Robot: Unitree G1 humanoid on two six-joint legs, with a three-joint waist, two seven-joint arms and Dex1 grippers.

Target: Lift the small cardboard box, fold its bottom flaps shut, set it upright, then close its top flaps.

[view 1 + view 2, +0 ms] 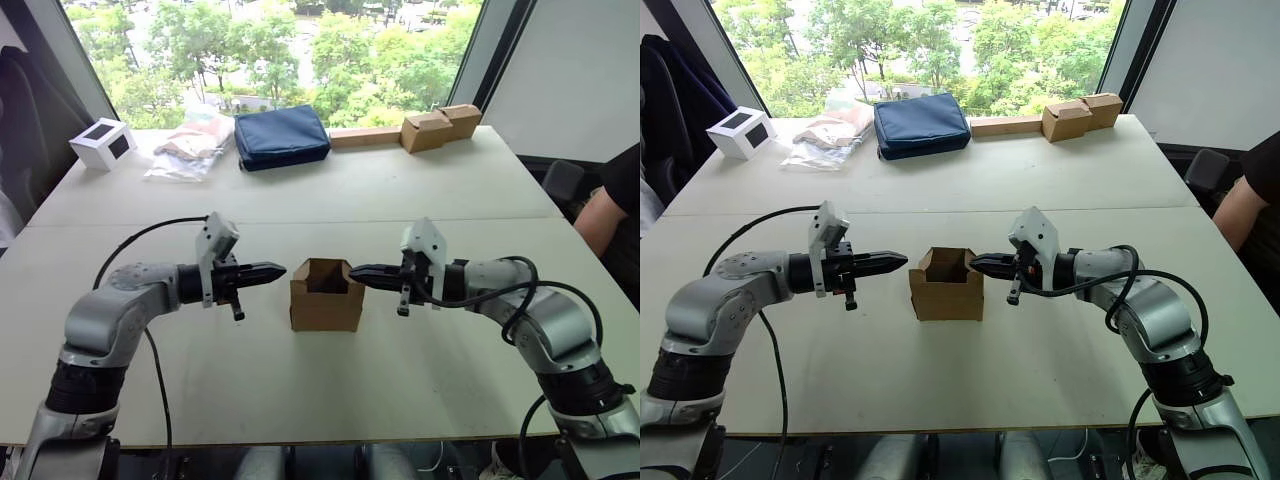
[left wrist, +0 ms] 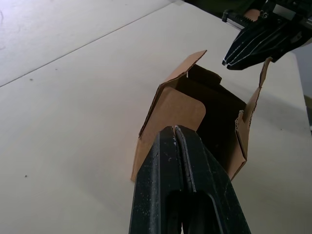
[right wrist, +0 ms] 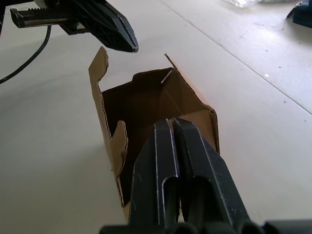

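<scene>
The small cardboard box (image 1: 326, 296) stands upright on the white counter (image 1: 400, 190), its open end facing up. The top flaps (image 3: 100, 78) stand up around the opening, but the left one leans in over it. The bottom flaps are under the box and cannot be seen.

The left gripper (image 1: 276, 269) hangs just to the robot's left of the box, level with its upper edge, the tip pointing at it but not touching. Its jaws are pressed together and hold nothing; in the left wrist view the two black fingers (image 2: 165, 161) meet along a thin seam, pointing at the near flap.

The right gripper (image 1: 357, 270) is on the opposite side of the box, at the same height, its tip right at the box's upper edge. Whether it touches the cardboard cannot be made out. Its jaws are also closed together and empty.

Well behind the box, along the window edge of the counter, lie a dark blue pouch (image 1: 281, 137), a clear plastic bag (image 1: 189, 145) with something pale inside, a white cube box (image 1: 103, 143) with a dark face, and a pair of tan cardboard boxes (image 1: 440, 127) next to a flat cardboard strip (image 1: 364, 136). A person's arm (image 1: 600, 215) shows beyond the counter, off to the box's right.
</scene>
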